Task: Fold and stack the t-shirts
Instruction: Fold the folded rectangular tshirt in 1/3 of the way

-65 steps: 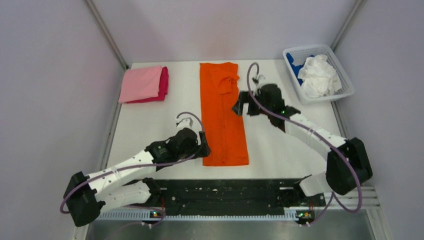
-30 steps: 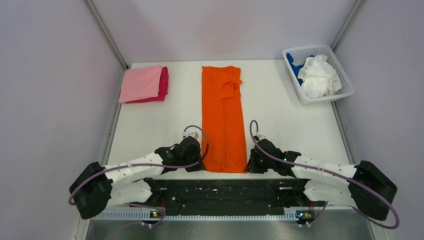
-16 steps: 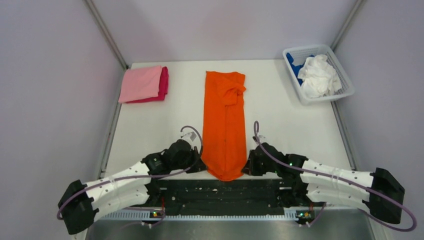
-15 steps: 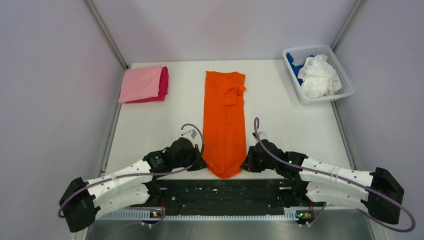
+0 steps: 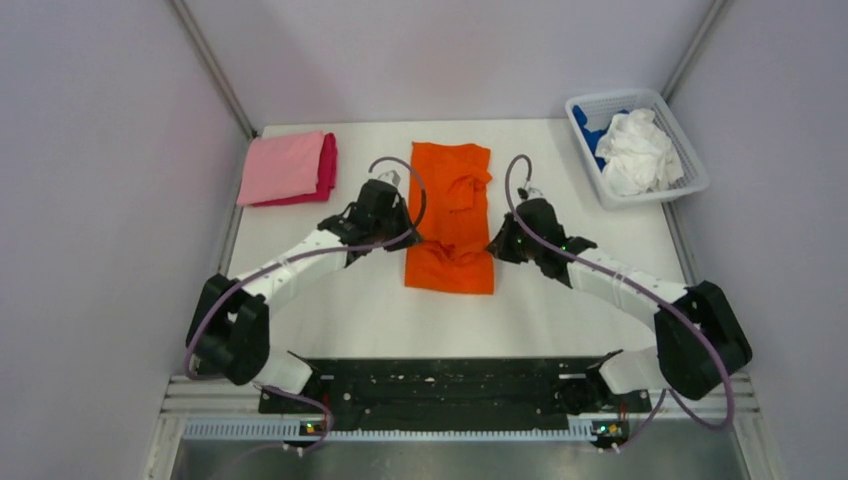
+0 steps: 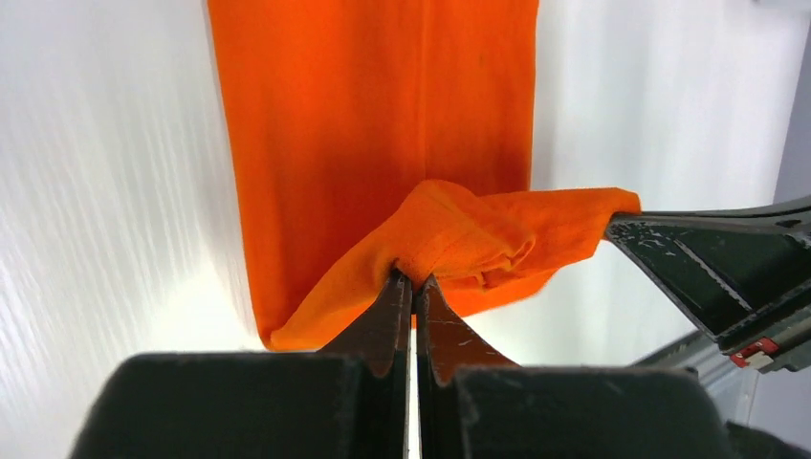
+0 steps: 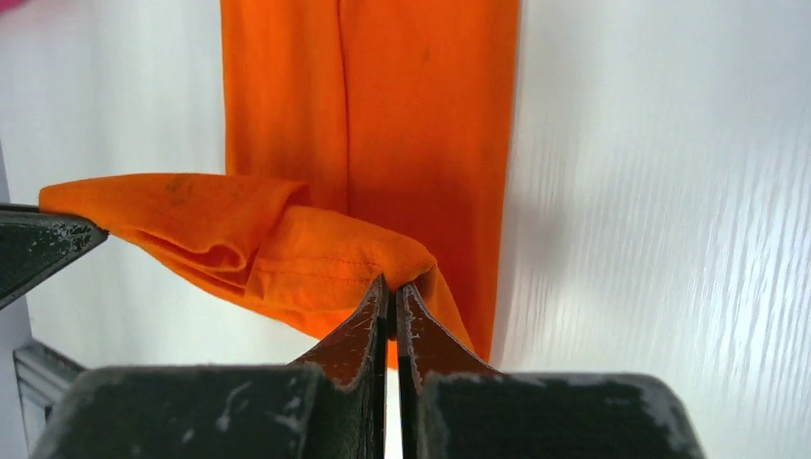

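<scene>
A bright orange t-shirt (image 5: pixel 452 190) lies as a long strip on the middle of the white table (image 5: pixel 330 300), its near part doubled back over itself. My left gripper (image 5: pixel 404 238) (image 6: pixel 413 279) is shut on the left corner of the lifted hem. My right gripper (image 5: pixel 496 245) (image 7: pixel 392 284) is shut on the right corner. The hem hangs stretched between them above the flat cloth (image 6: pixel 383 105) (image 7: pixel 402 105). In each wrist view the other arm's fingertip shows at the frame's edge. A light pink t-shirt (image 5: pixel 283 167) lies folded on a magenta one (image 5: pixel 327 172) at the far left.
A white mesh basket (image 5: pixel 660 194) stands at the far right corner with a crumpled white t-shirt (image 5: pixel 635 150) and a blue one (image 5: pixel 588 130) inside. Grey walls close in on both sides, and a black rail (image 5: pixel 440 385) runs along the near edge.
Both grippers have carried the orange shirt's near hem up off the table and away from the near edge, folding the strip back over itself. The shirt's footprint is now much shorter.
</scene>
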`<act>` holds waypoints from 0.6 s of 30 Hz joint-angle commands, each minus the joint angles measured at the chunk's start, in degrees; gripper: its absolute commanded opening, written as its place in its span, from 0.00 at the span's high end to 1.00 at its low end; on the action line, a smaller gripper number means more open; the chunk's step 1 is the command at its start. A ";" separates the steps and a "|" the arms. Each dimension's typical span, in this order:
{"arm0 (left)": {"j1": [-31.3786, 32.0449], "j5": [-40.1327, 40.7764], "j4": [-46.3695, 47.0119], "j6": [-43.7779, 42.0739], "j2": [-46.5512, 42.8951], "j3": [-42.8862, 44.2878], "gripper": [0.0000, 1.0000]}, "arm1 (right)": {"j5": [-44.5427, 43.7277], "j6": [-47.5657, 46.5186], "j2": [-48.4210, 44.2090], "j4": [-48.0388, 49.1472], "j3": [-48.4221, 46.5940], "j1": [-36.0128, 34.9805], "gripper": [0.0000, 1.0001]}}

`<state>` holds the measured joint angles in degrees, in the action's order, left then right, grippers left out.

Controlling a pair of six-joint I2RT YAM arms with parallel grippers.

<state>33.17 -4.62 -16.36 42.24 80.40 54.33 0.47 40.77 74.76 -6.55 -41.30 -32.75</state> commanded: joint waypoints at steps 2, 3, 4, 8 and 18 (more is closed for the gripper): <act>-5.41 -3.49 -0.45 -6.42 8.82 9.34 1.00 | 4.46 -6.01 8.85 6.00 -9.18 5.76 1.00; -6.44 -4.64 -0.55 -6.88 10.89 10.83 1.00 | 5.52 -6.24 10.80 7.55 -10.41 6.71 1.00; -7.20 -5.37 -0.84 -7.33 12.75 12.40 1.00 | 6.30 -6.41 12.50 8.09 -11.77 7.59 1.00; -9.90 -6.48 -1.59 -8.80 18.69 17.65 1.00 | 7.88 -7.67 18.93 9.02 -16.84 10.34 1.00; -13.32 -7.91 -5.32 -11.63 30.26 28.52 0.90 | 11.41 -8.44 31.58 9.70 -26.04 13.87 0.94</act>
<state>20.88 -11.42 -19.70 32.75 107.98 78.46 9.89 33.58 103.13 0.82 -62.57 -20.29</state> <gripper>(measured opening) 0.015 0.011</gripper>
